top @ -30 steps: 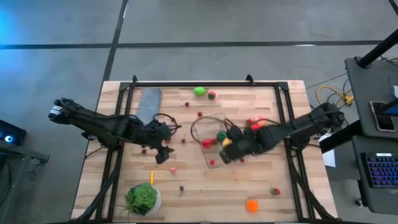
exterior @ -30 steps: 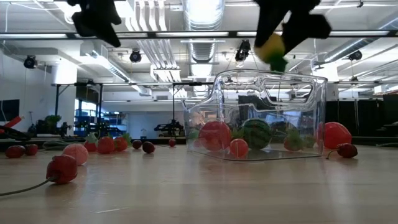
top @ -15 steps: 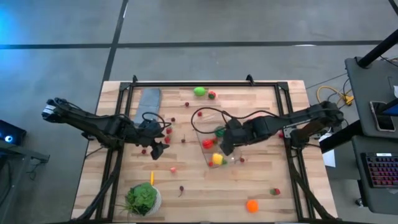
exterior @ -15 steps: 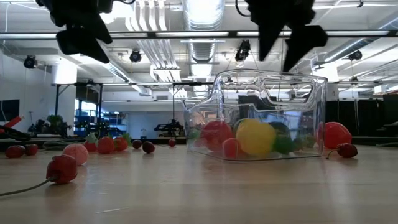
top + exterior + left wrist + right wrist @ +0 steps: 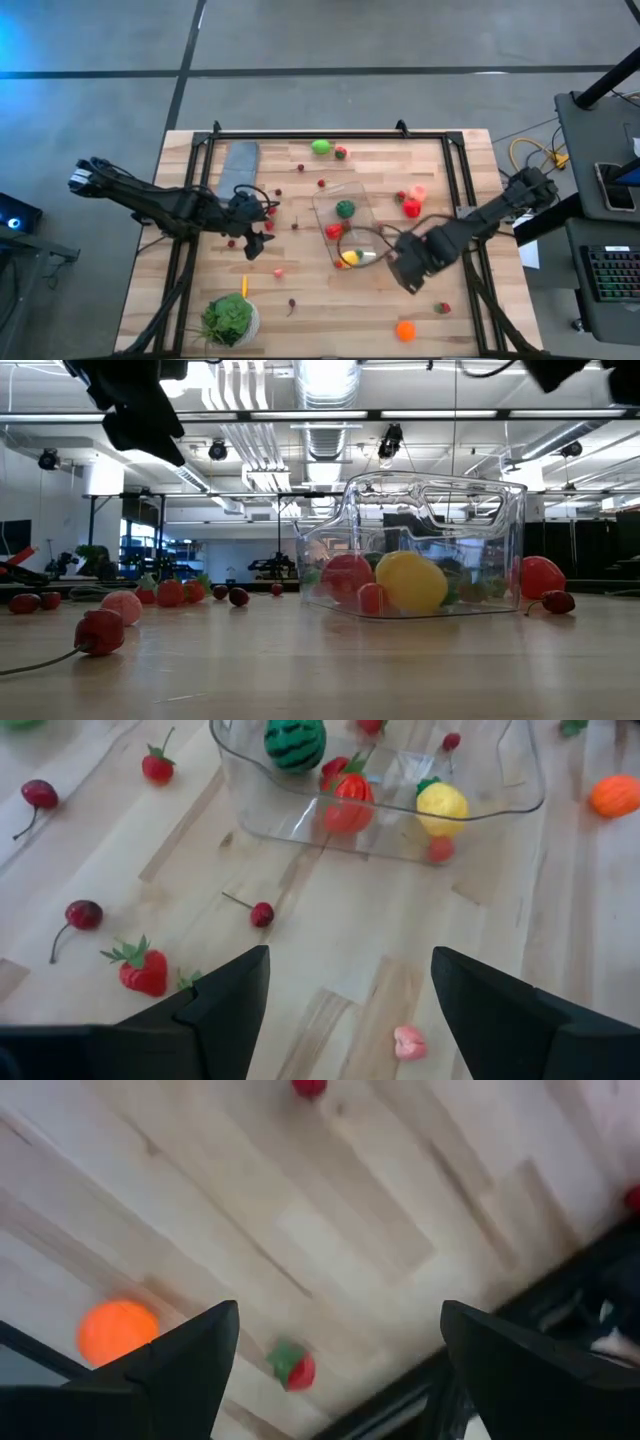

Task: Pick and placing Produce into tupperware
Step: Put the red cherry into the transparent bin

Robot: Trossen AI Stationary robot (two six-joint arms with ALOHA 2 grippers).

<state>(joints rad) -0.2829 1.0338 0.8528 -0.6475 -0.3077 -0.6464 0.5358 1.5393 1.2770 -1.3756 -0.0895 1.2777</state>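
Observation:
The clear tupperware (image 5: pixel 365 228) stands mid-table on its base. It holds a striped melon (image 5: pixel 345 209), a red fruit (image 5: pixel 333 231) and a yellow fruit (image 5: pixel 350 257). More produce lies loose on the wood: red berries (image 5: pixel 143 970), a pink piece (image 5: pixel 408 1042), an orange (image 5: pixel 405 329) and a strawberry (image 5: pixel 442 308). My left gripper (image 5: pixel 255 240) hangs open to the left of the tub, slanting down, with nothing between its fingers (image 5: pixel 225 1000). My right gripper (image 5: pixel 405 270) is open and points down, near and right of the tub, high over the strawberry (image 5: pixel 293 1368).
A leafy green head in a white bowl (image 5: pixel 230 318) stands at the near left. A grey cloth (image 5: pixel 238 165) lies at the far left. A green fruit (image 5: pixel 320 147) and a red one (image 5: pixel 341 152) lie by the far edge. Black rails (image 5: pixel 460 170) border the table.
My right gripper has opened over the tub and let go of the yellow fruit, which fell in and rests on the tub floor. The gripper then swung toward the near right of the table and tipped to point down. My left gripper has sunk a little.

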